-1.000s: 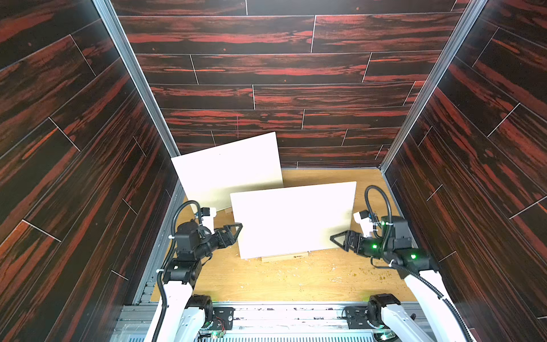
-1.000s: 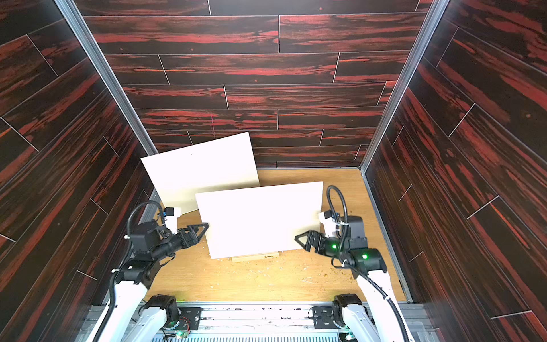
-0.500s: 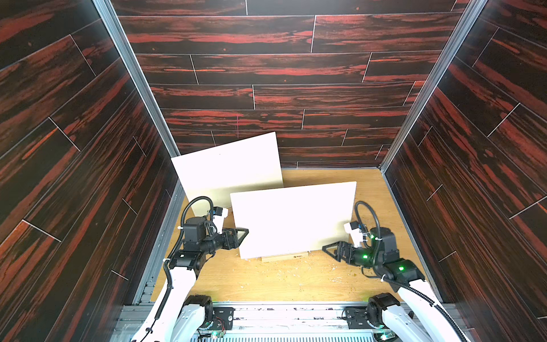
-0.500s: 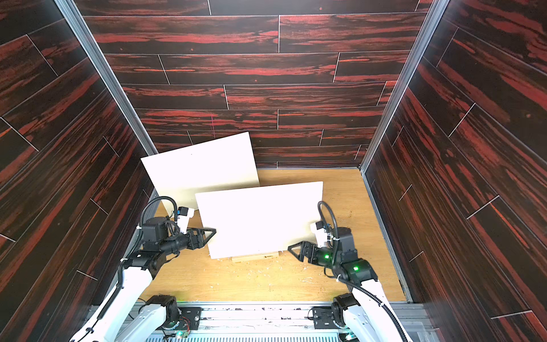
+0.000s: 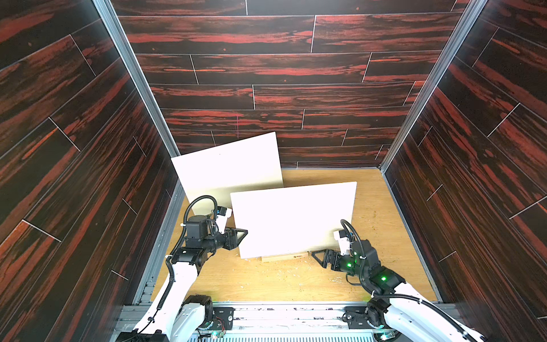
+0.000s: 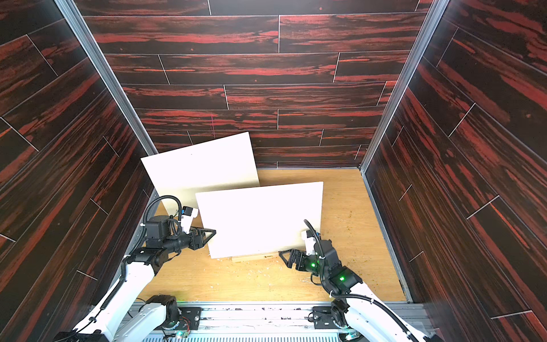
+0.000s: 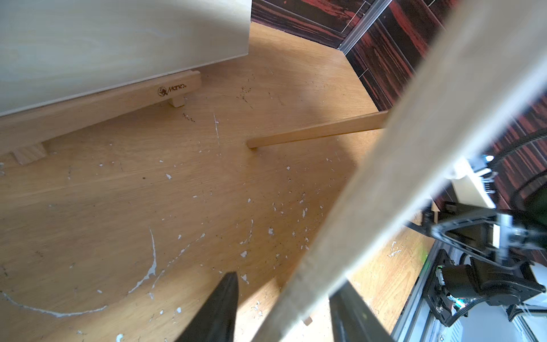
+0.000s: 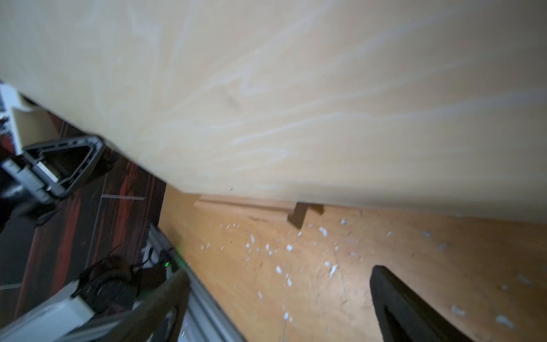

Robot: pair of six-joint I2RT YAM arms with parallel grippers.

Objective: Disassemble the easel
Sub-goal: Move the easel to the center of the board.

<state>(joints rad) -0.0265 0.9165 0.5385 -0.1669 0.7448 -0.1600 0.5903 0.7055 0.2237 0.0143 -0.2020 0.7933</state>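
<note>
The easel's wooden ledge (image 5: pixel 285 257) (image 6: pixel 254 257) stands on the floor and carries a pale board (image 5: pixel 296 219) (image 6: pixel 260 219) that leans back. My left gripper (image 5: pixel 244 234) (image 6: pixel 211 234) is at the board's left edge. In the left wrist view the board edge (image 7: pixel 384 177) runs between the fingers of the left gripper (image 7: pixel 285 284), with a gap on one side, so it is open. The easel's rear leg (image 7: pixel 316 131) shows behind the board. My right gripper (image 5: pixel 315 256) (image 6: pixel 282 255) (image 8: pixel 278 272) hangs open and empty, low by the ledge's (image 8: pixel 245 207) right end.
A second pale board (image 5: pixel 228 168) (image 6: pixel 201 168) (image 7: pixel 118 44) leans at the back left on its own ledge (image 7: pixel 118 97). Dark wood-pattern walls close in on three sides. White flecks dot the wooden floor (image 5: pixel 266 281). A metal rail (image 5: pixel 281 308) runs along the front.
My left gripper has stayed at the front board's left edge and its jaws have narrowed. My right gripper has dropped from the board's right edge down towards the ledge's right end.
</note>
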